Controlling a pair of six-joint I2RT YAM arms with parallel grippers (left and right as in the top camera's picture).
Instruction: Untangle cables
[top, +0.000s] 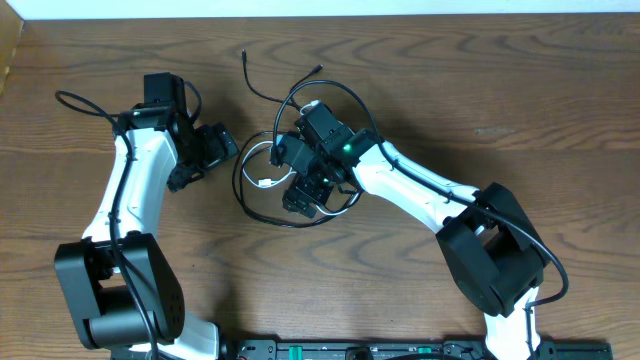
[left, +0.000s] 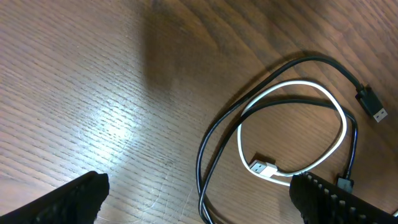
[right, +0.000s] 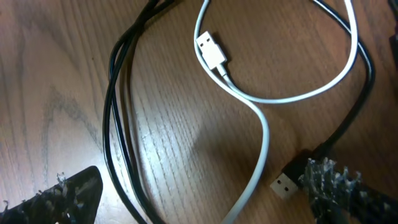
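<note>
Several thin cables lie in a loose tangle near the middle of the wooden table (top: 480, 90): black cables (right: 115, 124) looping round in a rough ring, and one white cable (right: 267, 134) curled inside that ring. Seen from overhead, two black ends stray off toward the far edge, and the right arm's wrist hangs directly above the heap and hides its middle. The thicker arm cords (top: 75, 100) run along both robot arms, apart from the tangle. The right gripper (right: 199, 180) hovers low over the pile with its jaws spread wide and nothing between them. In its own camera, two black strands run side by side past the left finger, the white plug (right: 210, 50) lies flat farther up, and a black plug (right: 285, 182) sits just beside the right finger (right: 342, 186); whether they touch cannot be told. The left gripper (left: 199, 183) stands off to the left of the tangle, equally wide open and empty. Its camera looks across bare wood toward the white loop and a black plug end (left: 372, 104) beyond it.
</note>
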